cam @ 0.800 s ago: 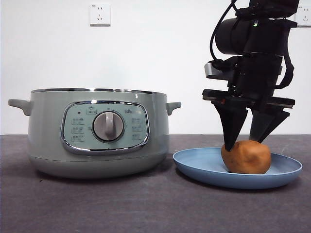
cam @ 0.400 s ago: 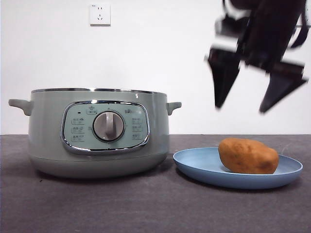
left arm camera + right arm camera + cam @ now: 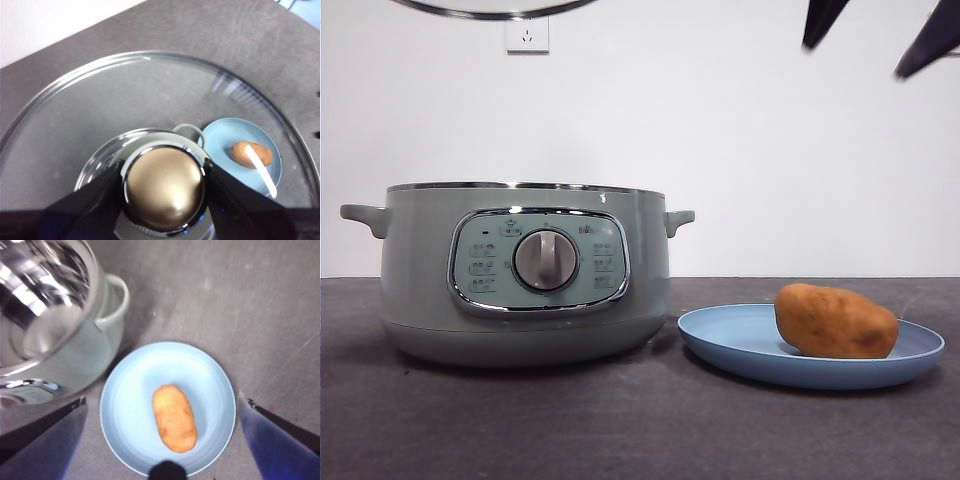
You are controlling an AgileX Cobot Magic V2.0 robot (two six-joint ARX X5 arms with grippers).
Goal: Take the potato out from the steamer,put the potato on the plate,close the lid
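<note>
glass lid (image 3: 150,125) hangs above the open steamer (image 3: 525,270), left hand (image 3: 162,187) clamped on its knob, ready to lower. at 3 o'clock, potato (image 3: 836,321) rests on the plate (image 3: 740,345); right hand (image 3: 880,35) apart, empty.

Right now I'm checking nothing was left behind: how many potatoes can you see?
1. The potato lies on the plate, beside the steamer. The steamer's inside isn't fully visible, so another could be hidden.

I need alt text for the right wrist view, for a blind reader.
A potato lies on a blue plate on a grey table, seen from above between the open right tool. The green steamer stands beside the plate, without lid.
</note>
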